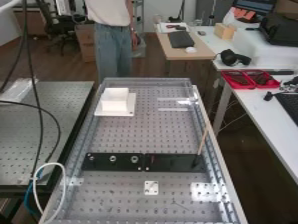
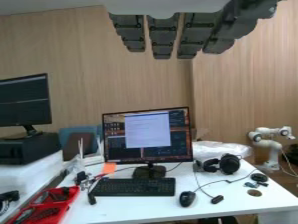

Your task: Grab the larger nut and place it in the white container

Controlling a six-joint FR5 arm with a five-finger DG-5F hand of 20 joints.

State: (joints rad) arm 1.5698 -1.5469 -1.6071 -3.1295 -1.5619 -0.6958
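On the flat black bar (image 1: 123, 167), high view: the larger nut (image 1: 113, 159), well apart from the hand's fingers (image 2: 163, 36), between smaller nut (image 1: 91, 158) and bearing (image 1: 134, 159); best pinched from above, clear of both neighbours. Wrist view: straight, empty fingers, slightly spread; hand aimed across the desk (image 2: 133, 204).
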